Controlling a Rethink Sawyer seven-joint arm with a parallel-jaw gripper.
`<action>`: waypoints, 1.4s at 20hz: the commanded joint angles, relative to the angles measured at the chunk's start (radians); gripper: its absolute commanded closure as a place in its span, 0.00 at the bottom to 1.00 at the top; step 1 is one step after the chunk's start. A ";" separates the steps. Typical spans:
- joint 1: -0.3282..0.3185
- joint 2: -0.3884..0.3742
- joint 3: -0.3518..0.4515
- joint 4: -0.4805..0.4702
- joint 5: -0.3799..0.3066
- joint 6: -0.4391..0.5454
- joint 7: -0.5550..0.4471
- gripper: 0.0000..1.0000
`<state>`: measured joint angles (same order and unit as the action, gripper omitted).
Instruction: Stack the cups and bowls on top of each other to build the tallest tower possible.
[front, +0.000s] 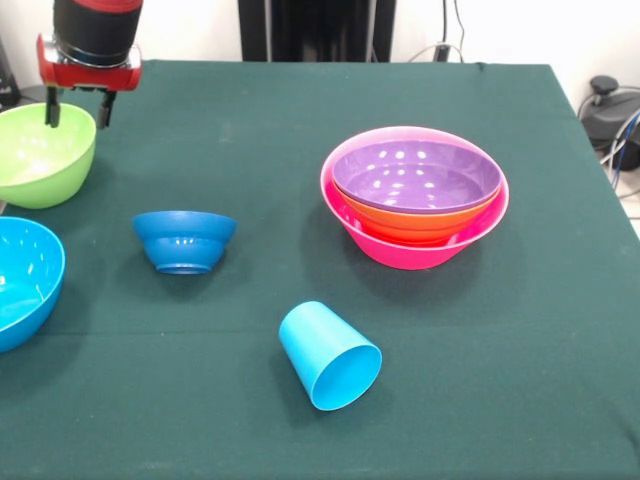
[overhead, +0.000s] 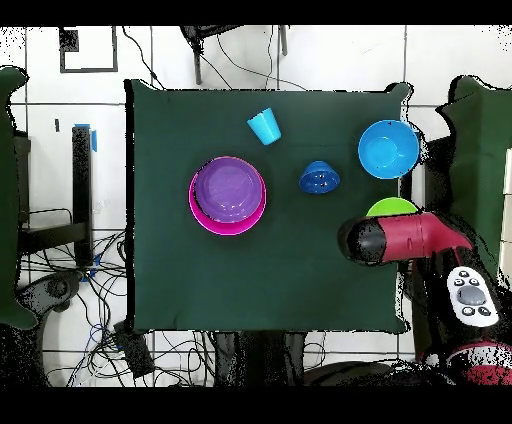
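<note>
The gripper (front: 76, 108) hangs open and empty over the green bowl (front: 40, 155), its 2 fingers straddling the far rim, well apart from the 3-bowl tower (front: 414, 196).

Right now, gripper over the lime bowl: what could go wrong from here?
The gripper straddles the lime green bowl's far rim near the table edge; a glossy rim could slip or tip. The tower sits far across the table, a long carry. The sky blue cup lies on its side and may roll.
</note>
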<state>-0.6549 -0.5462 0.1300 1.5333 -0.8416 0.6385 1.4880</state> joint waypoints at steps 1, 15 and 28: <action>0.053 0.036 0.019 0.005 0.028 -0.092 0.165 0.00; 0.066 0.078 -0.006 0.001 0.064 -0.141 0.165 0.00; 0.088 0.107 -0.041 -0.004 0.105 -0.182 0.158 0.00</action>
<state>-0.6019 -0.4977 0.0534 1.5332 -0.7604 0.5294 1.4880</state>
